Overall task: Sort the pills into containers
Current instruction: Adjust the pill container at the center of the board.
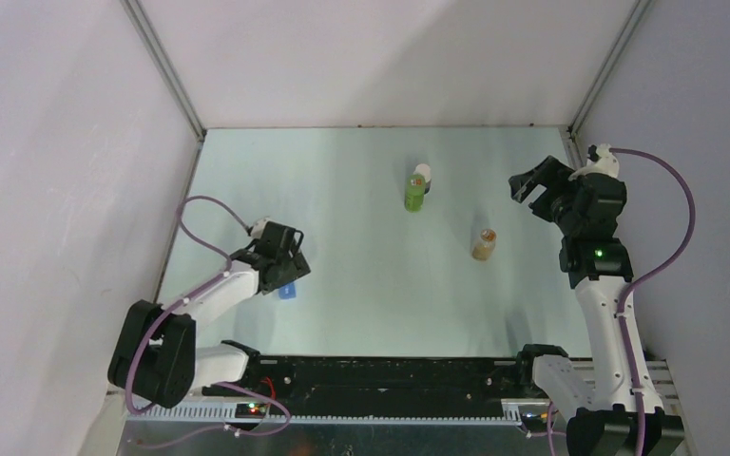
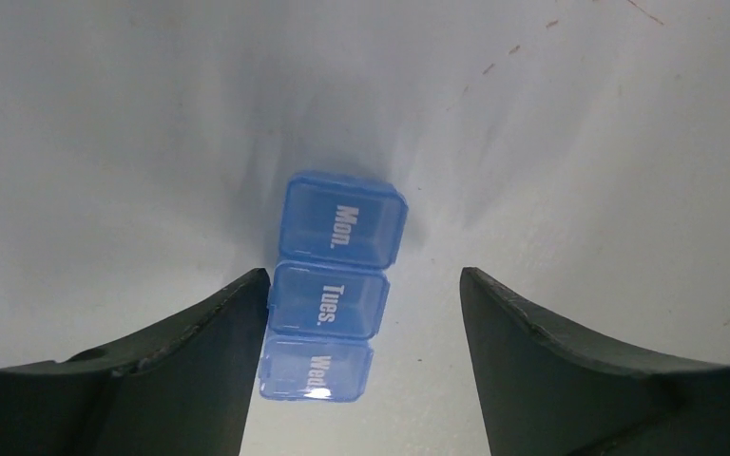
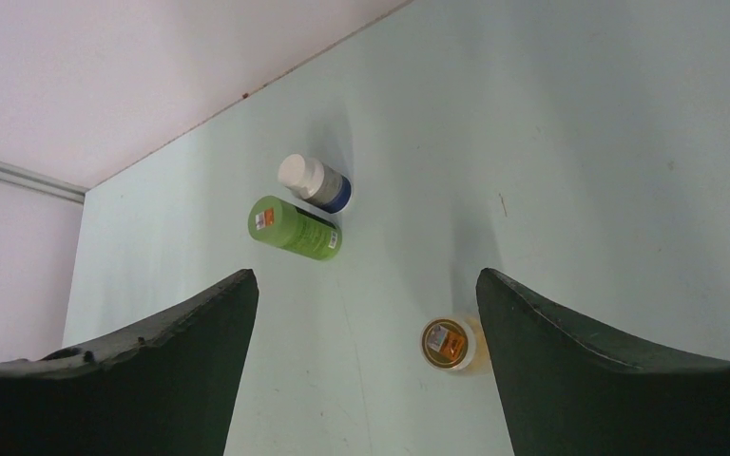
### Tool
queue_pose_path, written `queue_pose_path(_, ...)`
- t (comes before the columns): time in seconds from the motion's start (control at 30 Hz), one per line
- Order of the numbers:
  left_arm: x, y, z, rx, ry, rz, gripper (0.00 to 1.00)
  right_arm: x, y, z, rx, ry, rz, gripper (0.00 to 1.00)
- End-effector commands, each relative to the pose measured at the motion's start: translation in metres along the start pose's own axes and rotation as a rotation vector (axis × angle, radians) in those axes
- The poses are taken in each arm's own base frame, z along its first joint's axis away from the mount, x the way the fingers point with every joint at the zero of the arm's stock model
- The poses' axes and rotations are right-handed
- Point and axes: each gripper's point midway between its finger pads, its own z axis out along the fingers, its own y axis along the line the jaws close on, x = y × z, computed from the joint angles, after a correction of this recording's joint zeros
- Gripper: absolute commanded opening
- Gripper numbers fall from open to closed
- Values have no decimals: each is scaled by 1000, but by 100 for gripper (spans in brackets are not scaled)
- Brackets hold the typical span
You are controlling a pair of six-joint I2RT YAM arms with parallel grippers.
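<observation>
A blue pill organizer (image 2: 333,285) lies on the table with its lids marked Mon., Tues. and Wed. all shut. My left gripper (image 2: 364,277) straddles it, open: the left finger (image 2: 219,332) touches the box's side and the right finger stands well apart. From above, the organizer (image 1: 288,292) pokes out under that gripper (image 1: 285,277). My right gripper (image 1: 529,187) hovers open and empty at the far right. Below it stand an amber bottle (image 3: 449,343), a green bottle (image 3: 295,228) and a white-capped bottle (image 3: 314,182). No loose pills show.
The green bottle (image 1: 415,193) and the white-capped bottle (image 1: 423,174) stand close together at the table's middle back, with the amber bottle (image 1: 483,244) nearer and to the right. White walls enclose the table on the left, back and right.
</observation>
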Motion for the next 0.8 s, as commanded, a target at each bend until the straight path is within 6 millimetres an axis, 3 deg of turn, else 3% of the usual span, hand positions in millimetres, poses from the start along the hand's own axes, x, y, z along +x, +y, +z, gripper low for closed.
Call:
queue_pose_path(0.0,2,-16,2,33,-26,-41,77,-7,8,-3,-31,-27,-12,89)
queue_pose_path(0.1,10,-21,2,35,-4,-68,73,-5,9,-2,-36,-20,-7,89)
queue_pose_path(0.23,12,-45,-2,82,-5,-92,74,-3,12,-2,-51,-9,-1,88)
queue_pose_path(0.37,-5,-66,-4,95,-37,-104,79,5,24,-1,-120,36,-12,87)
queue_pose_path(0.53,-30,-70,-16,83,-112,-93,90,32,72,-8,-312,148,-113,89)
queue_pose_path(0.6,-41,-67,-26,75,-148,-88,96,55,108,-18,-434,190,-211,91)
queue_pose_path(0.73,-61,-56,-50,58,-225,-88,99,94,163,-38,-630,257,-311,94)
queue_pose_path(0.77,-65,-50,-56,40,-246,-90,99,104,169,-35,-635,273,-321,94)
